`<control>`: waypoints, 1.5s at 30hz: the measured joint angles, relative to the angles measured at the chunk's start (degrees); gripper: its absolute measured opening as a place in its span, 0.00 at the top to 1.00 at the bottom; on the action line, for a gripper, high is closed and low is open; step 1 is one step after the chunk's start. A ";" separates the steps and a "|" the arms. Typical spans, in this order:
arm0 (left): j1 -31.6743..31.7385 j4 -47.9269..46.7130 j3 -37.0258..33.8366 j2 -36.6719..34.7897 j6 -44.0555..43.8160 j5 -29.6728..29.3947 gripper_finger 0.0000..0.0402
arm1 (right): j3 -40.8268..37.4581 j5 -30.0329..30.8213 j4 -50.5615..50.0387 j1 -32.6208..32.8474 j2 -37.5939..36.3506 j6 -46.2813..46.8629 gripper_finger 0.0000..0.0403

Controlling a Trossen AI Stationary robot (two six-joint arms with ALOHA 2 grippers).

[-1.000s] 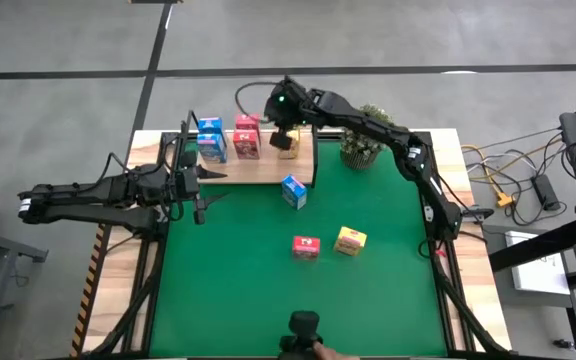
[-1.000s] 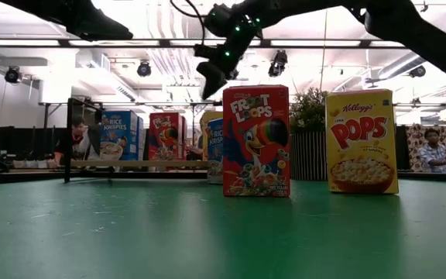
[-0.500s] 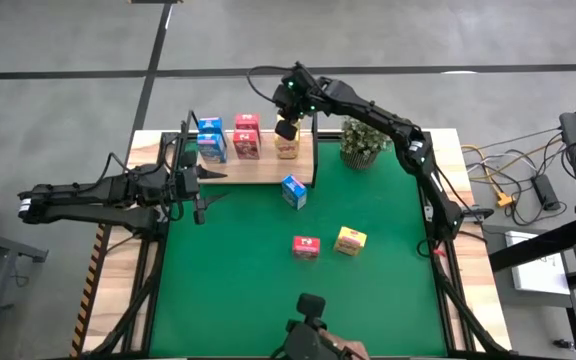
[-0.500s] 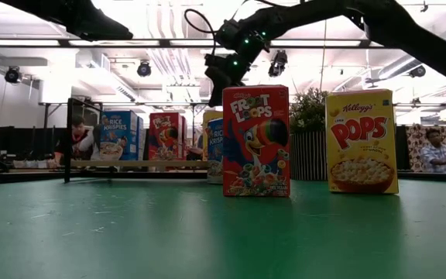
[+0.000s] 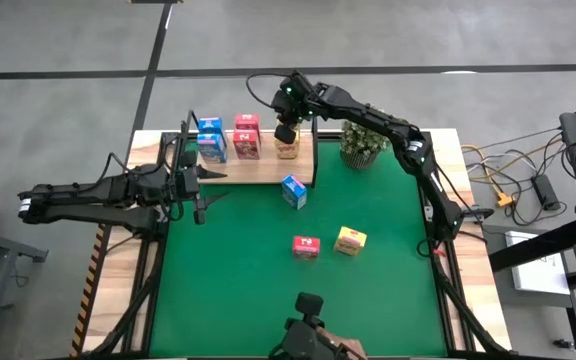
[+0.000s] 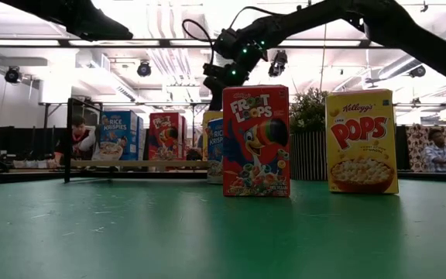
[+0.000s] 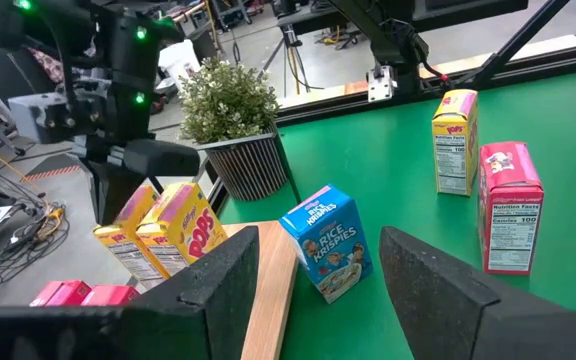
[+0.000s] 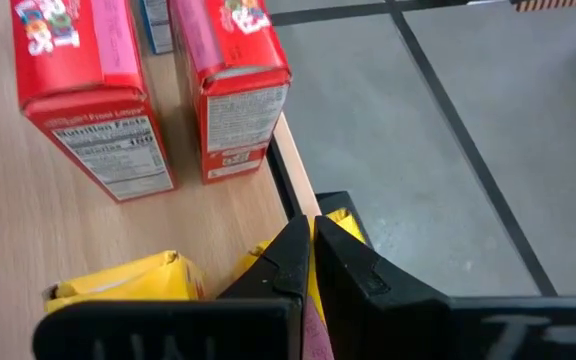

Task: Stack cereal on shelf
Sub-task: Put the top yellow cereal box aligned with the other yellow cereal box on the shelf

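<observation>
Since a moment ago the right gripper (image 5: 287, 131) has sunk a little over the far end of the shelf (image 5: 258, 172) and now hangs right above the two yellow boxes (image 5: 287, 147), its fingers pinched shut on nothing I can make out. Three boxes remain on the green mat (image 5: 268, 290): the blue box (image 5: 293, 190) just off the shelf edge, upright, nearer the left gripper (image 5: 203, 186), which waits open; the red box (image 5: 306, 246) and yellow box (image 5: 350, 240) farther out. The potted plant (image 5: 361, 145) crowds the right arm's path.

Robotics lab: ceiling spotlights (image 6: 144, 69), loose cables (image 5: 508, 190) on concrete floor (image 5: 68, 40), person at desk (image 6: 74, 139).
</observation>
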 joint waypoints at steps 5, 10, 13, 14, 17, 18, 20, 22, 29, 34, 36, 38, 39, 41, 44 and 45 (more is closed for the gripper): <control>-0.01 0.00 0.00 -0.01 0.00 0.00 0.52 | -1.01 0.09 1.30 0.00 0.00 0.31 0.97; 0.01 0.00 0.00 -0.02 0.00 0.00 0.52 | -1.03 0.53 2.85 0.00 0.00 2.36 0.97; 0.01 0.00 0.00 0.00 0.00 0.00 0.52 | -0.95 0.55 2.89 0.00 0.00 3.87 0.97; -0.01 0.00 0.00 0.00 0.00 0.00 0.52 | -0.95 0.55 2.87 0.00 0.00 4.34 0.97; 0.01 0.00 0.00 -0.01 0.00 0.00 0.52 | -0.95 0.55 2.85 0.00 0.00 5.34 0.97; -0.01 0.00 0.00 0.00 0.00 0.00 0.52 | -0.95 0.55 2.84 0.00 0.00 5.32 0.97; -0.01 0.00 0.00 -0.02 0.00 0.00 0.52 | -0.90 0.55 2.71 0.02 0.00 5.06 0.97; 0.00 0.00 0.00 0.00 0.00 0.00 0.52 | -0.90 0.55 2.65 0.02 0.00 4.28 0.97; 0.00 0.00 0.00 0.00 0.00 0.00 0.52 | -0.86 0.52 4.66 0.42 0.00 3.76 0.97; 0.01 0.00 0.00 -0.01 0.00 0.00 0.52 | -1.04 0.46 5.23 1.49 0.00 2.85 0.97; 0.01 0.00 0.00 0.00 0.00 0.00 0.52 | -1.30 0.47 4.95 1.74 0.00 2.61 0.97; 0.00 0.00 0.00 0.00 0.00 0.00 0.52 | -1.38 0.46 3.94 1.84 0.00 2.46 0.97; 0.01 0.00 0.00 0.00 0.01 0.00 0.52 | -1.38 0.46 3.47 1.84 0.00 2.38 0.97; 0.00 0.00 0.00 0.00 0.00 0.00 0.52 | -1.38 0.50 2.57 1.81 0.00 2.37 0.97; -0.01 -0.04 -0.02 0.00 0.00 0.00 0.52 | -1.38 0.50 1.31 1.79 0.00 2.27 0.97; 0.00 -0.06 0.00 0.00 0.00 0.00 0.52 | -1.38 0.50 1.01 1.79 0.00 2.00 0.97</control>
